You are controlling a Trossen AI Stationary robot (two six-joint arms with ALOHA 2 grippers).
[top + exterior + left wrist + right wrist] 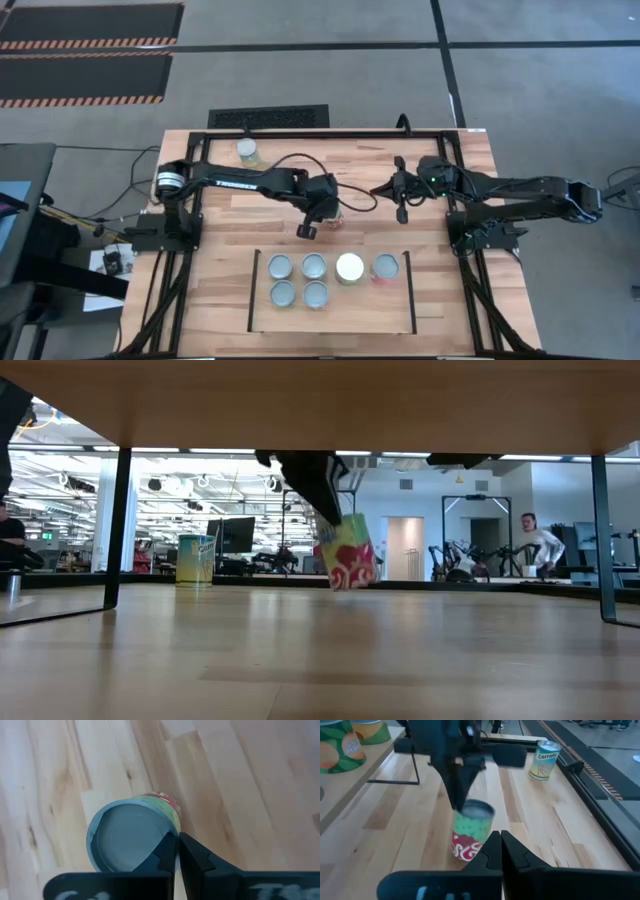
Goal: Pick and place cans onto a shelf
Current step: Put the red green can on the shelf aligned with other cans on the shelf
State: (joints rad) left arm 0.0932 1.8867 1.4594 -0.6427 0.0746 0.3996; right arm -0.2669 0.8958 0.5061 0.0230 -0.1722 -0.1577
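Six cans sit on the shelf [262,318]. The left gripper [322,214], at 12 o'clock of the shelf, pinches a red-and-green can [346,552] by its rim, lifted and tilted. One can [247,151] waits at 11 o'clock. Right gripper [392,187] idle, fingers pressed together.

Obscured / cropped items
Orange-labelled cans [340,747] cropped by the frame edge in right wrist view; held can [331,219] mostly hidden beneath left end effector [322,222] from above; distant person [536,543] blurred.
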